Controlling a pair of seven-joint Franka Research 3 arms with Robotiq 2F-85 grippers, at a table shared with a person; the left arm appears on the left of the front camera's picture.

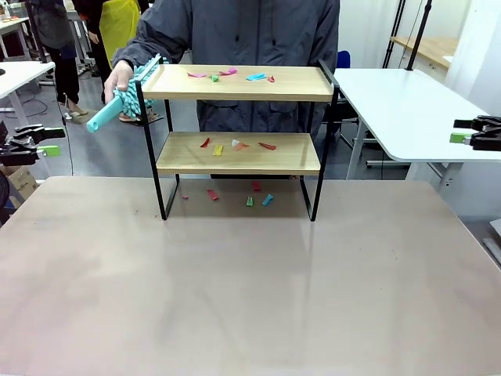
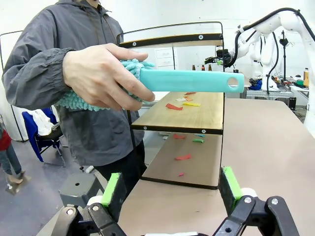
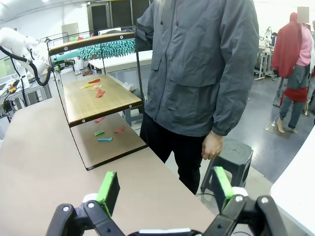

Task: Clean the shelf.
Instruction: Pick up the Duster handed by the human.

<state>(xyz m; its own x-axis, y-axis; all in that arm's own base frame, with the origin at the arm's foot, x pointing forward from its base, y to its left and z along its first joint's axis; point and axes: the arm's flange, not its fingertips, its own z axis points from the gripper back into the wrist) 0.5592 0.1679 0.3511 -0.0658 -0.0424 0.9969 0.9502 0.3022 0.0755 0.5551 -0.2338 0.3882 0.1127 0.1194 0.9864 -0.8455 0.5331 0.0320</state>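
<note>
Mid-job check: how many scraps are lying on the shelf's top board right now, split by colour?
Pink scraps: 2
Green scrap: 1
Blue scrap: 1
Red scrap: 1
Total on the top board of the shelf: 5

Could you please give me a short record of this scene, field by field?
shelf: two tiers, standing on the table, far side
scraps: coloured, on both tiers and on the table beneath
duster: teal, gripped by the person's hand at the shelf's upper left end
left tool: open, holding nothing
right tool: open, holding nothing
</note>
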